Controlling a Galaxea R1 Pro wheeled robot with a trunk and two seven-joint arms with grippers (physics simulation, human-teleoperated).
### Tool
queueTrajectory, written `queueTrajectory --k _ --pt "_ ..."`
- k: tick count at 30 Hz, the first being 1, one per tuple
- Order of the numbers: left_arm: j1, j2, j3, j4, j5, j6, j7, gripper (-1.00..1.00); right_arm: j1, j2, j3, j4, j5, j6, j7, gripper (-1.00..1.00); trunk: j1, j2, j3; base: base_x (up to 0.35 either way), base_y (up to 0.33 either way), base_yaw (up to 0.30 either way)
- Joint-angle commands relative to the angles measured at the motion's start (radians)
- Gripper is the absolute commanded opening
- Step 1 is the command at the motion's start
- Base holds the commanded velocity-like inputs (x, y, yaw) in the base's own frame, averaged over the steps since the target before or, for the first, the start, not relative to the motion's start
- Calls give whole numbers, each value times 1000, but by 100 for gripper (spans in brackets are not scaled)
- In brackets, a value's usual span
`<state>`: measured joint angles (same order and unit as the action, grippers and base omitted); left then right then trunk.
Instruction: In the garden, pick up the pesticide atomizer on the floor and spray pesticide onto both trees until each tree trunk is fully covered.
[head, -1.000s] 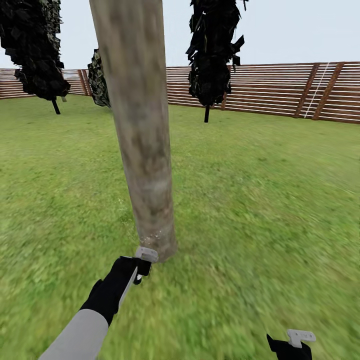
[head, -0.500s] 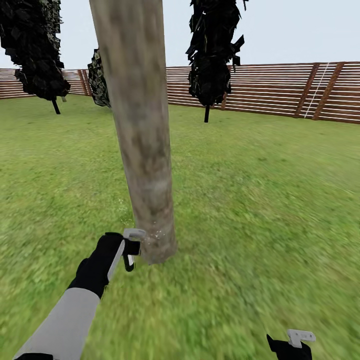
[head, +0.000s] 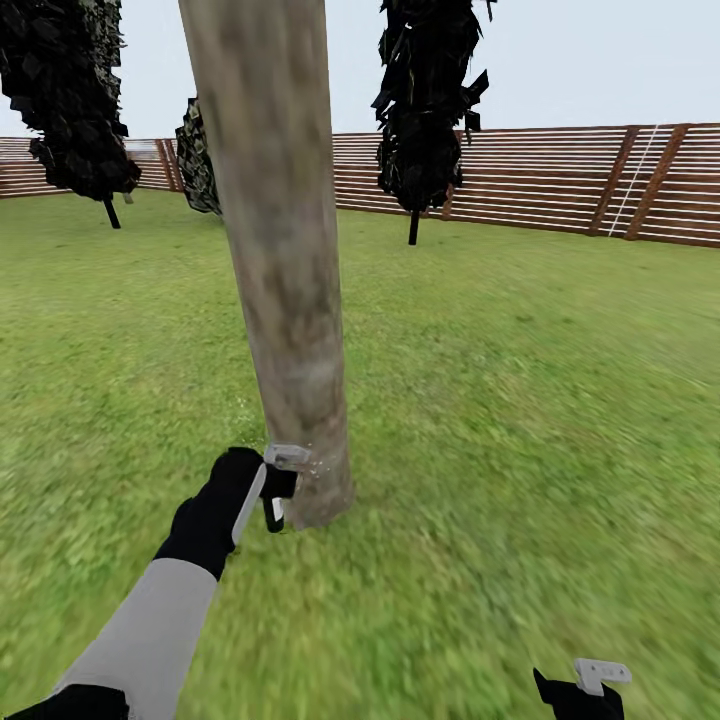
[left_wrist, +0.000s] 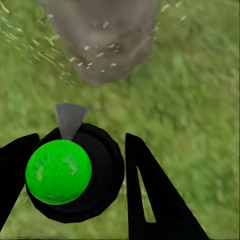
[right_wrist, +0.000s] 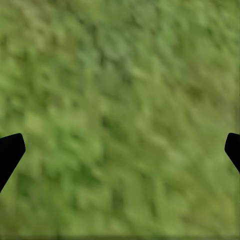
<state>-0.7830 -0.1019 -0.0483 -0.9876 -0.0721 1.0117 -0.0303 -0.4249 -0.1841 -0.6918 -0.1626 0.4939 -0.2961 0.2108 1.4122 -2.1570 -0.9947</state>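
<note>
Spraying the base of the near tree trunk (head: 290, 300), I have the left end effector (head: 272, 492) clenched on the pesticide atomizer (left_wrist: 75, 172), its nozzle just beside the bark, where pale droplets speckle. Next I judge the spray must travel up the trunk. The left arm reaches forward and low; the right end effector (head: 590, 680) hangs released over the grass (right_wrist: 120, 120).
</note>
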Motion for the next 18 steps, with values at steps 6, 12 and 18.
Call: queueTrajectory --k 6,12,18 --pt "-18 80 21 1 82 2 0 -100 0 0 0 0 0 0 0 100 0 0 0 0 0 0" --pt "-35 0 -47 1 98 4 0 -100 0 0 0 0 0 0 0 100 0 0 0 0 0 0" --pt "-51 29 -38 1 95 9 0 -100 0 0 0 0 0 0 -1 100 0 0 0 0 0 0"
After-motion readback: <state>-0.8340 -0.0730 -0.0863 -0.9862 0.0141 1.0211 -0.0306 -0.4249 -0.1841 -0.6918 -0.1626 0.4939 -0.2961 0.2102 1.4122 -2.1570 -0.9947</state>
